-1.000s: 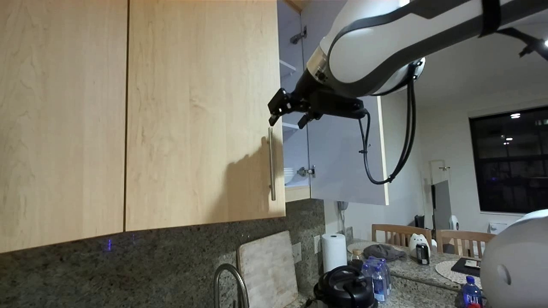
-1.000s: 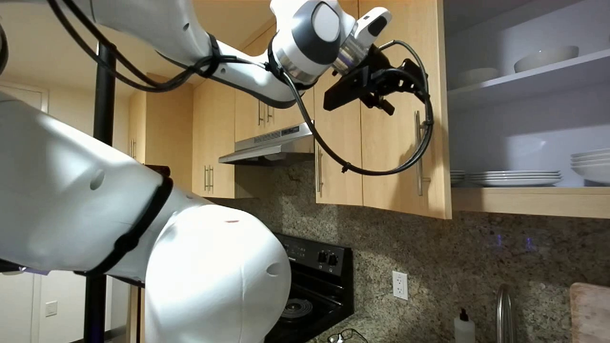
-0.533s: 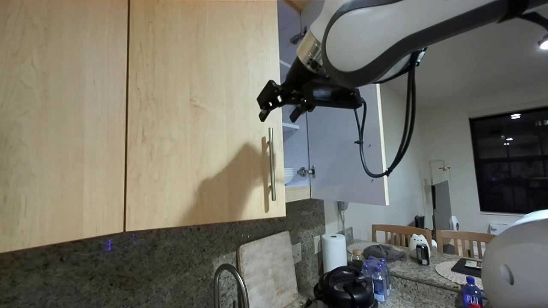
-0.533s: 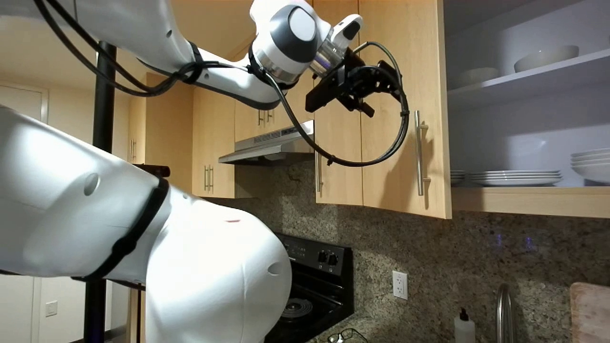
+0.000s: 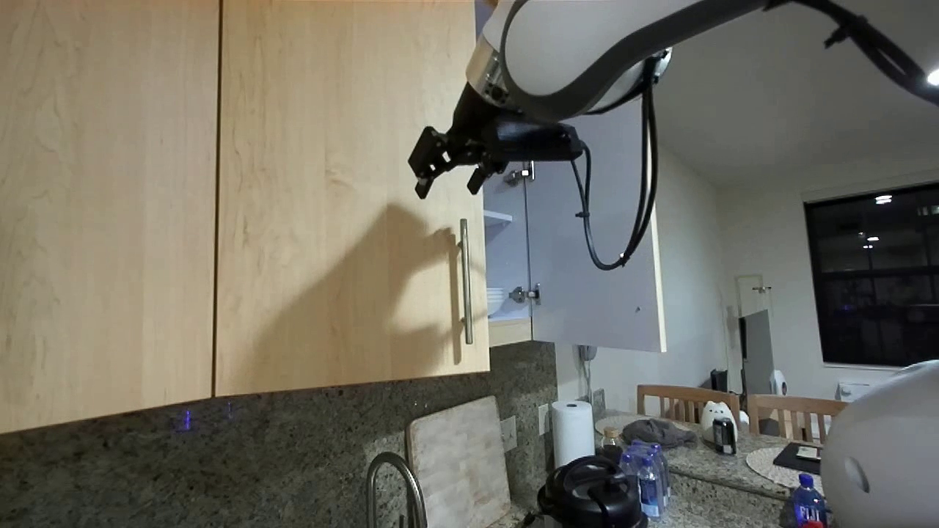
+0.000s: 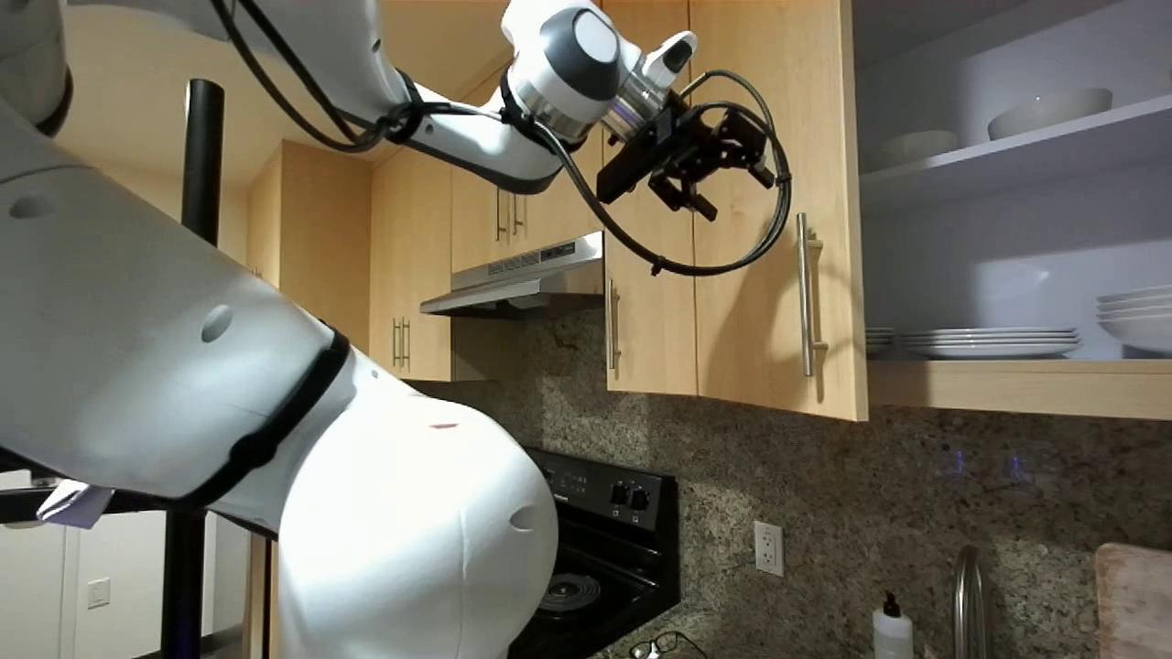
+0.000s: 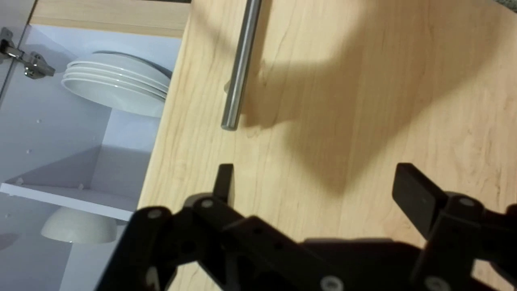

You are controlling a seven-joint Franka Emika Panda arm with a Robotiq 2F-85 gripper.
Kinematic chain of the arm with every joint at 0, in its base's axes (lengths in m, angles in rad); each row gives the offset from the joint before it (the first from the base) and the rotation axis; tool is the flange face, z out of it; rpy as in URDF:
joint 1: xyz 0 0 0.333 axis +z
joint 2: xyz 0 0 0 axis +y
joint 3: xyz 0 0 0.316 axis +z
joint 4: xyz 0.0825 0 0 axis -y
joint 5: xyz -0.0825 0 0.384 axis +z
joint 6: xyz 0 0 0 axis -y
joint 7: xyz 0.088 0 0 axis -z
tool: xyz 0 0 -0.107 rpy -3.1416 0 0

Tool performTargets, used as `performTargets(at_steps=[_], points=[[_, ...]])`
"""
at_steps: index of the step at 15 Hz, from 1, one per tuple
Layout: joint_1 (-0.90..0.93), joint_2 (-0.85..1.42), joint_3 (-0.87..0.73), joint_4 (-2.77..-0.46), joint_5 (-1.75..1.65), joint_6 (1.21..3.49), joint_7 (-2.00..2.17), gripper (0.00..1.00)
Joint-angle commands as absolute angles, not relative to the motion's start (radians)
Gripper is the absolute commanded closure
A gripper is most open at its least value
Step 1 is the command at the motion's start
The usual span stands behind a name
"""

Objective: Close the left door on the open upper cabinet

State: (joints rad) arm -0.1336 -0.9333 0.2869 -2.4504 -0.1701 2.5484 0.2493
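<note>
The left door (image 5: 330, 147) is a light-wood panel standing open; it also shows in an exterior view (image 6: 746, 339) and in the wrist view (image 7: 278, 161). Its slim metal bar handle (image 5: 466, 282) is near the free edge, and shows in the wrist view (image 7: 242, 60) too. The upper cabinet (image 6: 1007, 265) has a white interior with white dishes, seen beyond the door's edge. My gripper (image 5: 449, 188) is open and empty in front of the door's outer face, above the handle's top end; it also shows in an exterior view (image 6: 735, 192) and the wrist view (image 7: 317, 178). I see no contact.
A pale open door (image 5: 587, 293) stands on the cabinet's far side. A range hood (image 6: 522, 279) is beside the cabinets. Below are a faucet (image 5: 396, 469), a cutting board (image 5: 458, 462), a black cooker (image 5: 590, 491) and a paper towel roll (image 5: 572, 433).
In an exterior view my gripper has moved left and up, across the door's face and away from its free edge. It stays open. The door has not visibly moved.
</note>
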Motion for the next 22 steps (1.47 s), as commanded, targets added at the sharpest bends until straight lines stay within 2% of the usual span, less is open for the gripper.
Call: performTargets(at_steps=[1,5,12,22], points=[[-0.21,-0.822,0.328,-2.348,-0.241,2.561,0.253,0.0],[-0.264,-0.729,0.357,-2.253,-0.311,2.572,0.262,0.0],[-0.237,-0.595,0.302,-2.128,-0.341,2.592,0.233,0.0],[-0.083,-0.399,0.144,-1.957,-0.263,2.561,0.086,0.0]])
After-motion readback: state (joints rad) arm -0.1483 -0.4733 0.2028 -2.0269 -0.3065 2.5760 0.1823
